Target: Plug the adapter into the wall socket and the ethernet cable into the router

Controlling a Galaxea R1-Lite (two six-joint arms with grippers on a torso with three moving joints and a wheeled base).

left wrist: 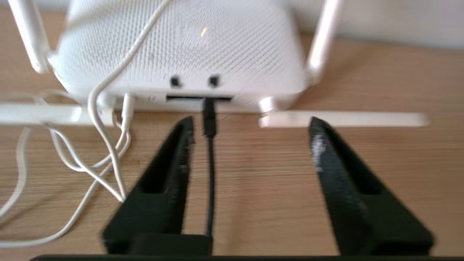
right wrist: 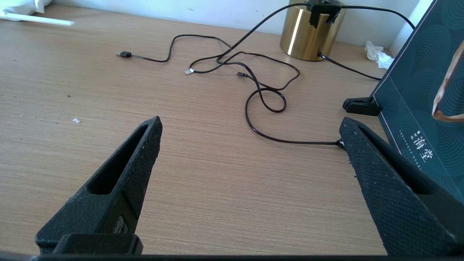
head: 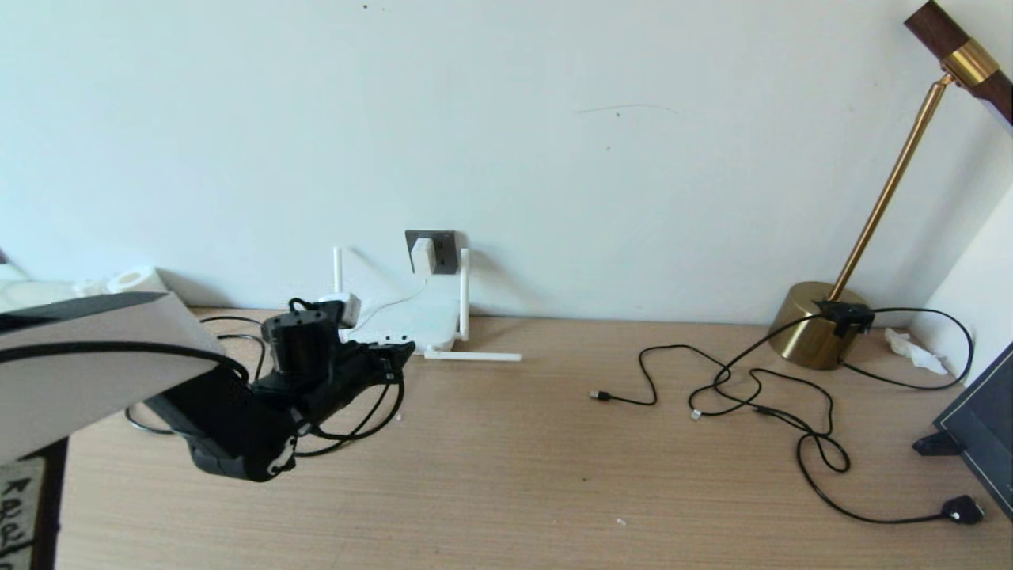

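While your left gripper (left wrist: 250,127) hangs spread wide and empty just before the flat white router (left wrist: 181,54), the thin black ethernet cable (left wrist: 209,159) runs between its fingers, plug seated in the port row. Your white cube adapter (head: 423,254) sits in the grey wall socket (head: 443,250). Your right gripper (right wrist: 250,127) gapes empty near thin black cables (right wrist: 253,83).
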